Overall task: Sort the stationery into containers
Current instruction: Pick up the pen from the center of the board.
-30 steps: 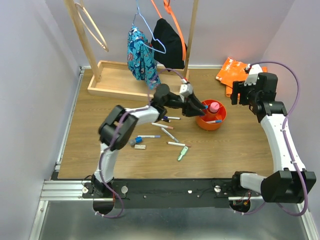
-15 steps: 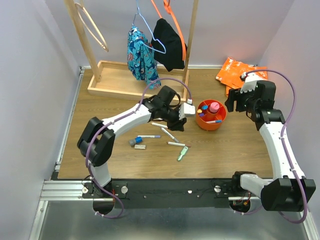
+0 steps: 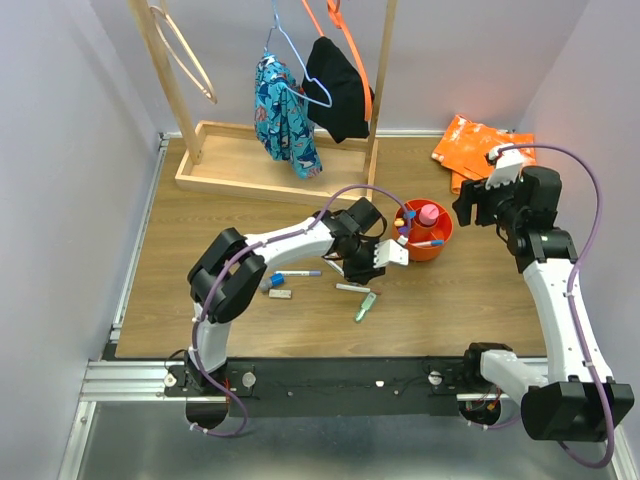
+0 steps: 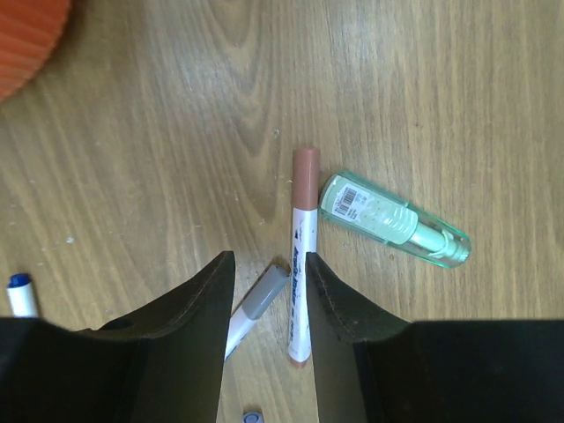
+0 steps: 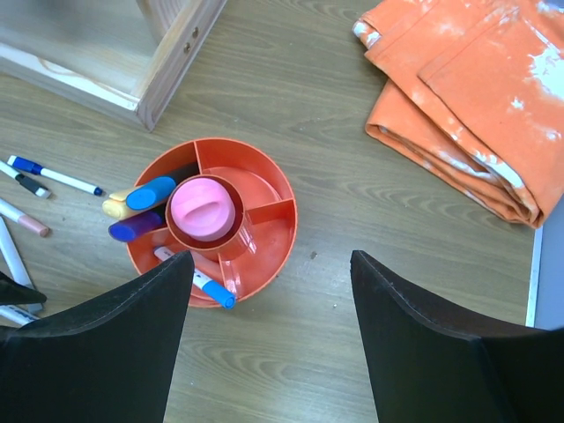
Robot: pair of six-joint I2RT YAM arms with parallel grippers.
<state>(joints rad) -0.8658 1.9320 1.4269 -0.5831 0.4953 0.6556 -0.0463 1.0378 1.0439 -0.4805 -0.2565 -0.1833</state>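
Left gripper (image 4: 269, 264) half-open, empty. Brown-capped pen (image 4: 300, 256) lies on the table between its fingertips, crowding the three o'clock finger, long axis twelve-to-six. Right gripper (image 5: 269, 286) wide, empty, over the orange cup (image 5: 256, 176); left arm judged nearer.

Cup (image 3: 425, 250) holds highlighters (image 5: 145, 194); pens (image 3: 297, 273) left of it on table (image 3: 200, 240); bag (image 3: 470, 150) behind right; tray base (image 3: 240, 172) behind left.
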